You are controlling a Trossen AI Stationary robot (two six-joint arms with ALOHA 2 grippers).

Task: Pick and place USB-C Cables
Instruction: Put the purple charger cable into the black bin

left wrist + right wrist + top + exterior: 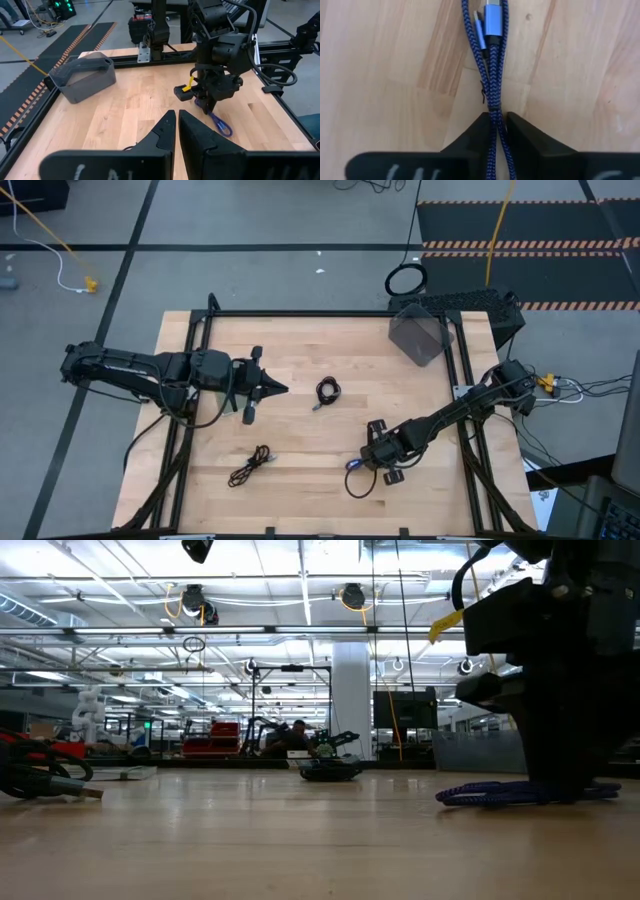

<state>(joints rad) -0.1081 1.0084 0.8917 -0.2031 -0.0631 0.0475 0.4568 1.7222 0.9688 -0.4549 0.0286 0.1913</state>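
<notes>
The blue-purple USB-C cable (355, 477) lies on the table's near right part and also shows in the low view (500, 793). My right gripper (496, 122) stands over it, shut on its strands. One black USB-C cable bundle (327, 392) rests mid-table. The other black bundle (250, 468) lies near the front edge. My left gripper (275, 388) is shut and empty, left of the middle bundle, and shows shut in its own wrist view (176, 125). My right gripper pinches the blue-purple cable's doubled braided strands (494, 102) between its two fingers, a short way behind the metal plugs (492, 20). The fingers come from above, pointing down, one on either side of the strands. The cable lies flat on the table.
A grey bin (418, 336) sits at the table's far right corner, also seen in the left wrist view (85, 77). A black ring-shaped cord loop (405, 280) and a yellow cord (497, 230) lie on the floor beyond the table. Bare wood lies between the cables.
</notes>
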